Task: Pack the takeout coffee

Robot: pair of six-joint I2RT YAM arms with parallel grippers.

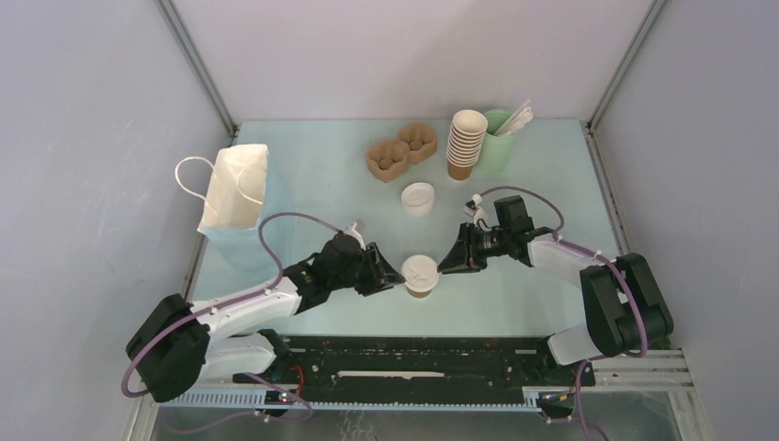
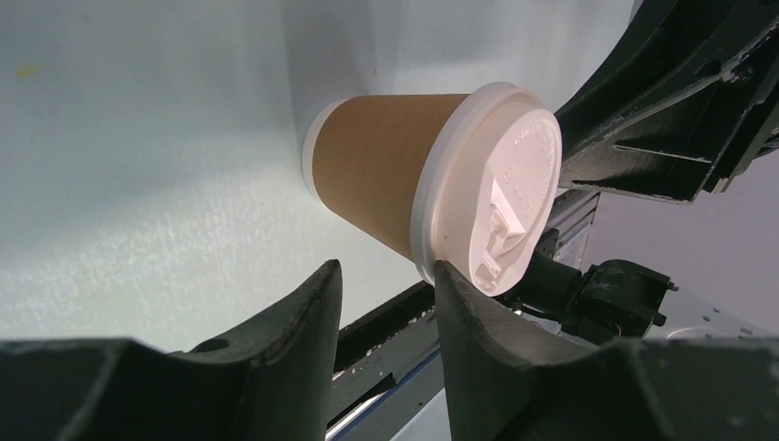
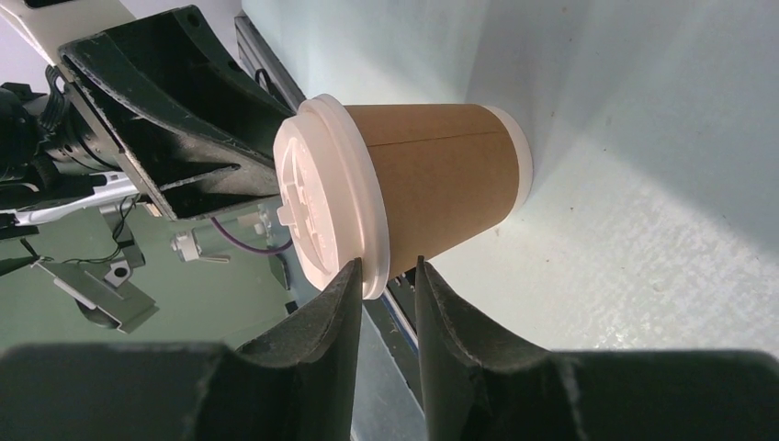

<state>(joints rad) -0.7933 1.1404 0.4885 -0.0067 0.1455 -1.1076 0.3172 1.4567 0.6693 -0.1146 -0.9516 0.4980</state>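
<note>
Two end effectors are flanking the takeout coffee (image 1: pixel 421 276), which is standing upright near the bench's (image 1: pixel 514 294) front edge. The left end effector (image 1: pixel 397 276) is gaping narrowly at the lid's rim, unclamped. The right end effector (image 1: pixel 443 266) is gaping narrowly at the rigid white lid's (image 3: pixel 317 197) rim, unclamped. Lidding is probably finishing. Next, a gentle grasp on the smooth tapered paper wall, heading for the white paper bag (image 1: pixel 234 188).

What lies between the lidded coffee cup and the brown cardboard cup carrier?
A short stack of loose white lids lies between the lidded cup and the cardboard carrier, touching neither. The top view shows this.
</note>
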